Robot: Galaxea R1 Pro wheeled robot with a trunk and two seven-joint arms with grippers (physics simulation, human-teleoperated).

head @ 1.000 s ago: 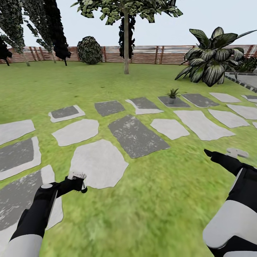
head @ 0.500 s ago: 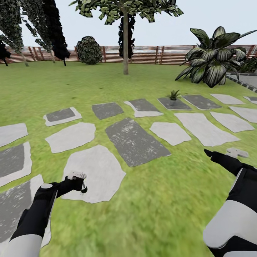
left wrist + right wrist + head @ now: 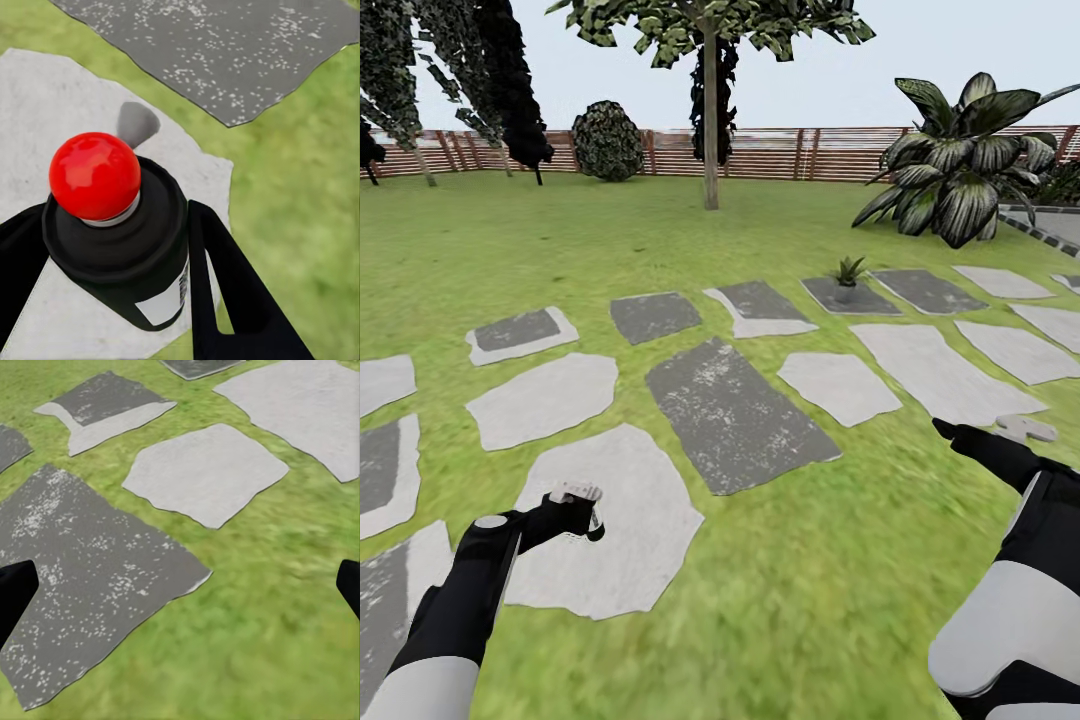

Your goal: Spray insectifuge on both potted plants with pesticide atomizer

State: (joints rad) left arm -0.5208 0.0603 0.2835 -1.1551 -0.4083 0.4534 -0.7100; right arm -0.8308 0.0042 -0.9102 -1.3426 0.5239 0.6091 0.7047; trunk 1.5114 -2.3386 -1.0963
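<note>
While my left gripper clamps the atomizer above a pale stone, my right gripper hangs spread wide over grass.

Two black fingers spread wide apart frame grass and grey stepping stones.

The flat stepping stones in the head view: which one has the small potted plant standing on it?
The dark grey stepping stone far ahead, right of centre, in front of the big striped-leaf palm plant, carries the small green potted plant; the other stones are bare.
</note>
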